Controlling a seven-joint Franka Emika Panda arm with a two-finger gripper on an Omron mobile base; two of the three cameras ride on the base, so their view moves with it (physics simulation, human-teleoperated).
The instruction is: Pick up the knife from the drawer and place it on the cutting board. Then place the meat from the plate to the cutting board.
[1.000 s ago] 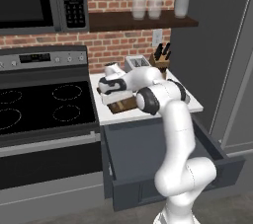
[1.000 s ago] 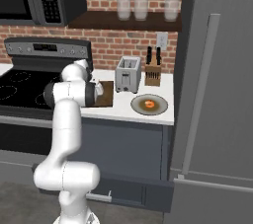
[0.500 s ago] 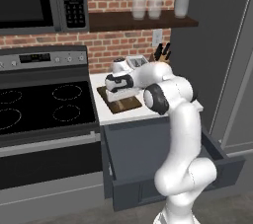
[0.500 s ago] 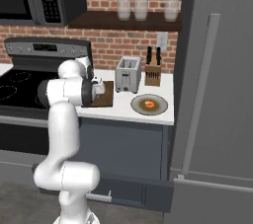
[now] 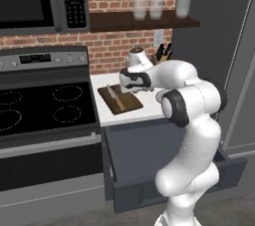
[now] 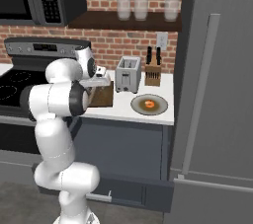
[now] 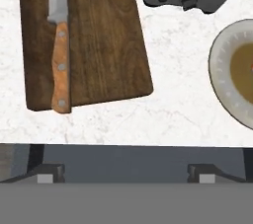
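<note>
I see the slim knife with silvery blade and light brown wooden handle (image 7: 60,55) lying flat along one long edge of the dark brown wooden cutting board (image 7: 99,40) — first step looks done. Gripper (image 7: 123,171) is released, jaws wide, holding nothing, hovering over the white counter (image 7: 163,104). The pale beige round plate (image 7: 222,82) is cut off at the frame edge; the small orange-brown meat (image 6: 148,103) sits on it. The dark slate-grey drawer (image 5: 174,190) hangs open, its interior largely in view and looking empty.

meat (image 6: 148,103) on plate (image 6: 160,108)
</note>
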